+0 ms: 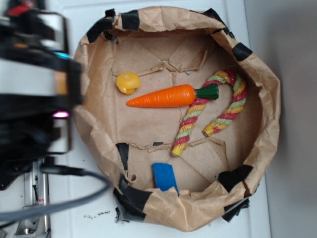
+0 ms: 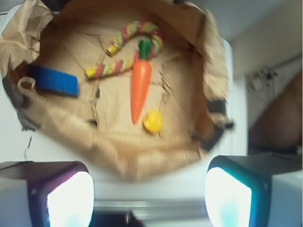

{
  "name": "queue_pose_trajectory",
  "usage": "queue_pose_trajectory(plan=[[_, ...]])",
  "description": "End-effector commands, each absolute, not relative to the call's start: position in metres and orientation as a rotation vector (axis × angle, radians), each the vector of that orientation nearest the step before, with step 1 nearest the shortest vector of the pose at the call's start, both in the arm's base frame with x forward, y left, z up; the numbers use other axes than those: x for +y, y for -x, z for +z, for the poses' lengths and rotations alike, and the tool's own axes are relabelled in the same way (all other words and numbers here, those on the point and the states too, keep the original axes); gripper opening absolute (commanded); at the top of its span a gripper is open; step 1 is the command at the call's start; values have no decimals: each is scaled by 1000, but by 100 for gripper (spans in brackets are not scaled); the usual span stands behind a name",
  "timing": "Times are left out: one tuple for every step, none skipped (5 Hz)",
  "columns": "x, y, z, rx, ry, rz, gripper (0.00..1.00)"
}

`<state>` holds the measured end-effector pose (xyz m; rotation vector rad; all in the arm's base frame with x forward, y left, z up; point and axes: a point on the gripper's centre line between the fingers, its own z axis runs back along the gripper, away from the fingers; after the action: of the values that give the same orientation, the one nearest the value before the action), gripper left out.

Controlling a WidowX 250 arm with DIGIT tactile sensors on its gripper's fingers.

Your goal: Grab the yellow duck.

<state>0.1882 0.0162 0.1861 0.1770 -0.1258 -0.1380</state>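
The yellow duck [image 1: 128,83] is a small lumpy yellow toy on the brown paper floor of the bag-lined basin [image 1: 101,131], just behind the orange carrot's [image 1: 162,97] tip. In the wrist view the duck [image 2: 153,121] lies right of the carrot's [image 2: 140,88] point. My gripper [image 2: 149,198] is open and empty, its two pads wide apart, high above the basin's near rim. In the exterior view the arm [image 1: 34,89] is at the left edge, outside the basin, and the fingertips are not distinguishable.
A red-yellow-green twisted rope [image 1: 218,111] curves at the right of the carrot. A blue flat piece [image 1: 164,177] leans at the basin's front wall. Crumpled paper walls with black tape [image 1: 131,198] ring the basin. A grey cable [image 1: 59,203] runs at lower left.
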Motion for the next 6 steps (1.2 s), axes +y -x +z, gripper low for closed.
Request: queue_pose_trajectory(plan=[[32, -214, 163, -144, -132, -109, 100], [32, -214, 163, -144, -132, -109, 100], [32, -214, 163, -144, -132, -109, 100], [32, -214, 163, -144, -132, -109, 100], [49, -222, 119, -41, -12, -254, 100], [52, -239, 84, 15, 89, -347, 100]])
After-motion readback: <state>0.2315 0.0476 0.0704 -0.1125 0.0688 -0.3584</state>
